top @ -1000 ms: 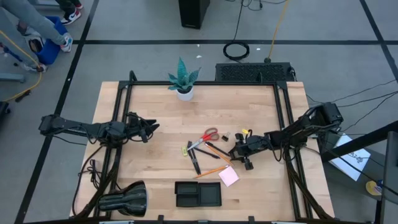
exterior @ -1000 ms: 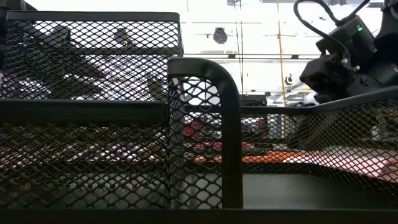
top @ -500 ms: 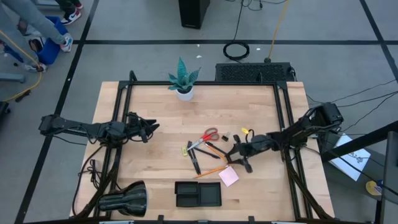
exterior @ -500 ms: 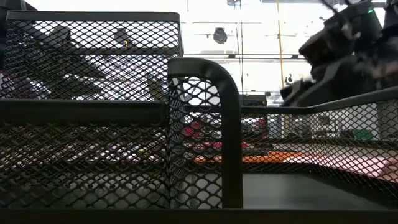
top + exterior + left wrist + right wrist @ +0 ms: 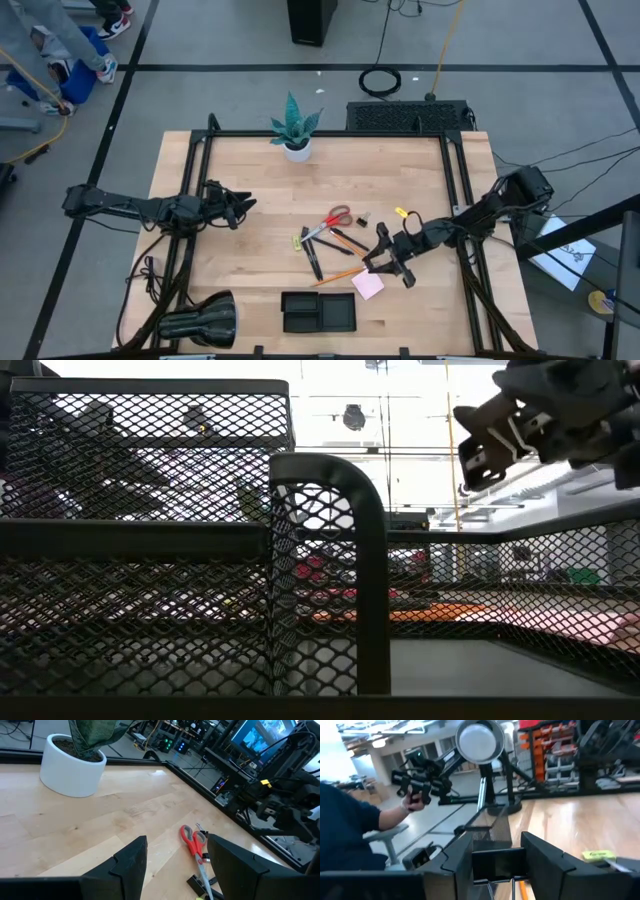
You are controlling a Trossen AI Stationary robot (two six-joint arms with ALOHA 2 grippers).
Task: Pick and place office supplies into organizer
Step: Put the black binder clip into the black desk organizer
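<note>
**Binder clip carried above the table, organizer not yet reached**

The organizer (image 5: 318,311) lies at the near table edge. Above the pink note pad (image 5: 367,284), the tiny black clip (image 5: 497,863) is held clamped between the fingers of the right gripper (image 5: 385,262). Beyond, scissors (image 5: 329,222) and pens remain loose. The left gripper (image 5: 243,206) is parked apart at the left, fingers spread, empty. A slipped clip could be dropped short of the tray if the pinch is off-centre.

A teal potted plant (image 5: 295,130) in a white pot stands at the far edge of the wooden bench (image 5: 400,180). A black rounded lamp (image 5: 200,320) lies at the near-left corner.
</note>
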